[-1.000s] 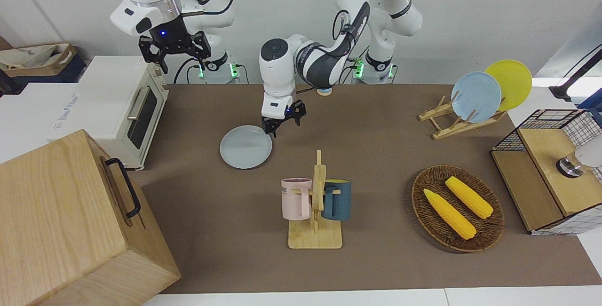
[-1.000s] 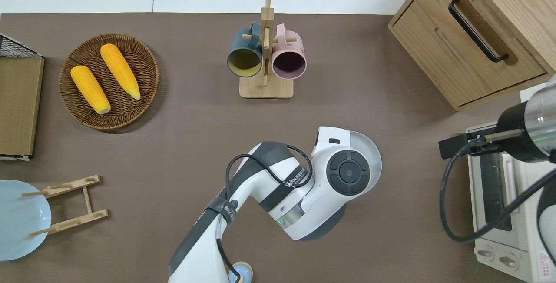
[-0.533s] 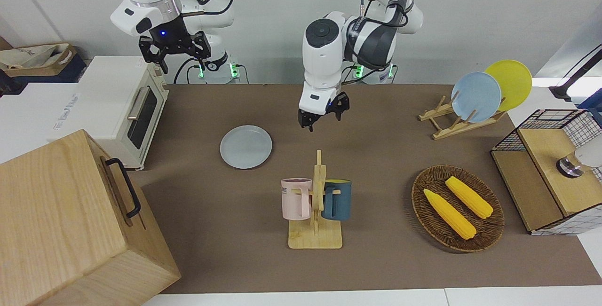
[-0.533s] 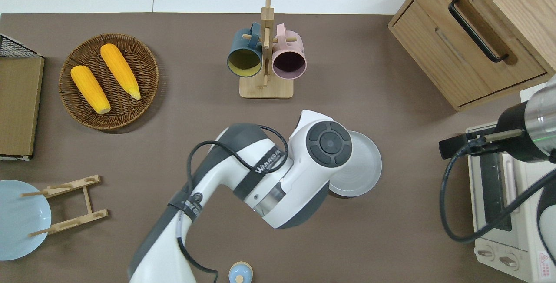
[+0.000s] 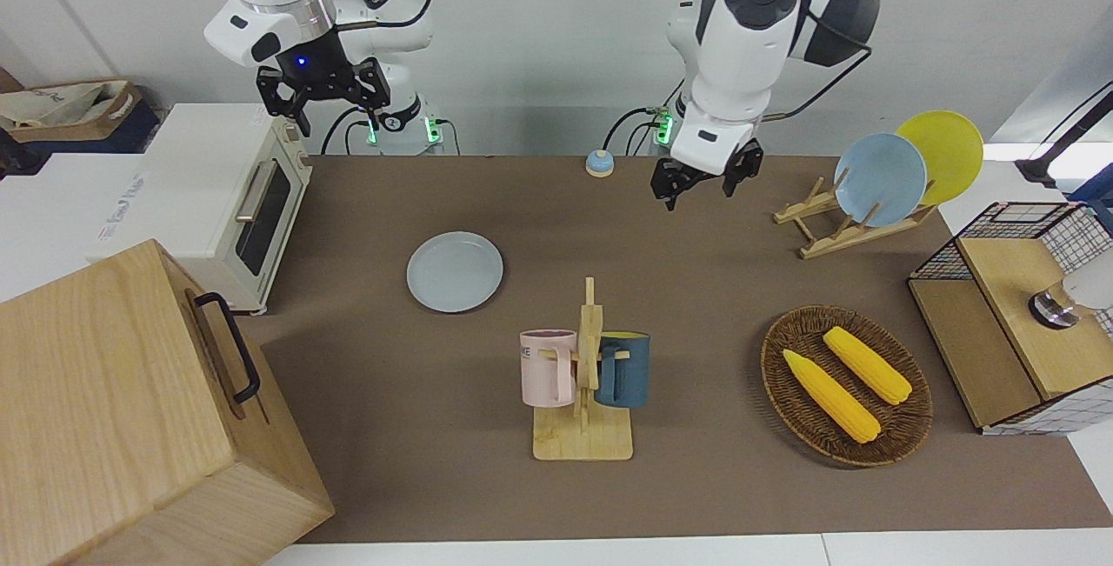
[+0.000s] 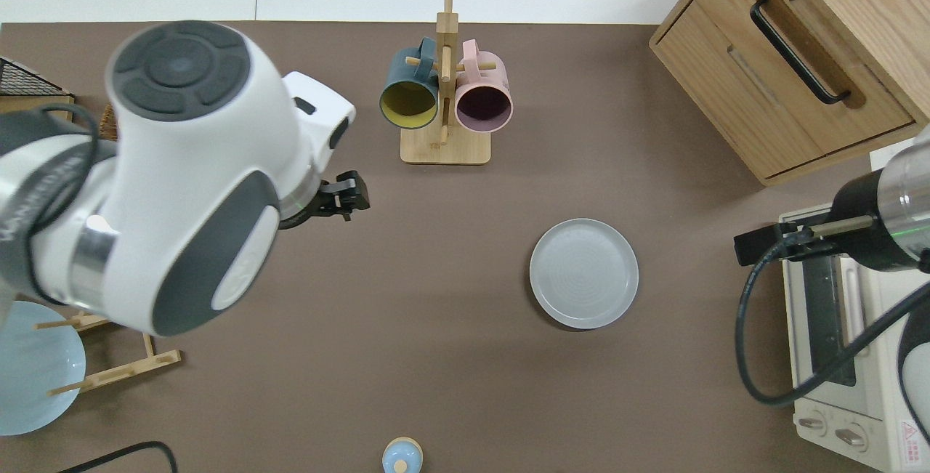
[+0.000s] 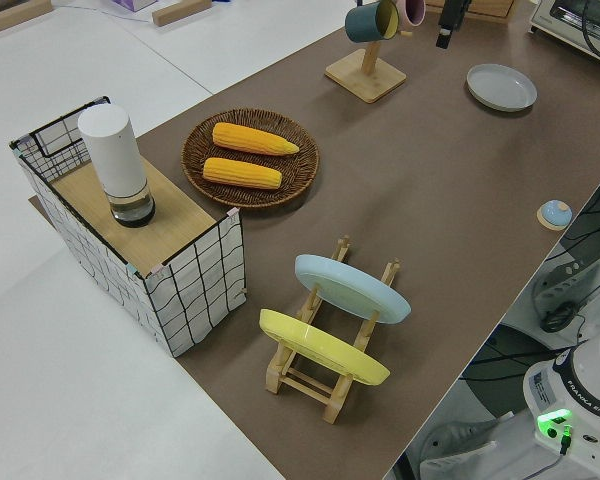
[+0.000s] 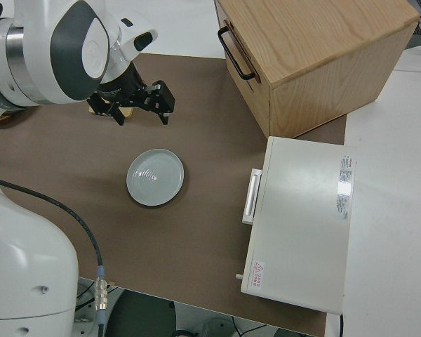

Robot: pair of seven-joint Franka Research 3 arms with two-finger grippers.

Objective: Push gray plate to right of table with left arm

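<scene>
While the left gripper (image 5: 706,182), jaws apart, hangs well clear, the gray plate (image 5: 455,271) lies still short of the surface's (image 5: 696,496) right end.

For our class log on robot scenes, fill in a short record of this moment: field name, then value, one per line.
Gray plate: flat on the table, untouched, toward the right arm's end
Left gripper: raised, open, holding nothing
Right arm: parked, right gripper open
Mug rack: farther from the robots than the plate
Basket: holds two corn cobs
</scene>
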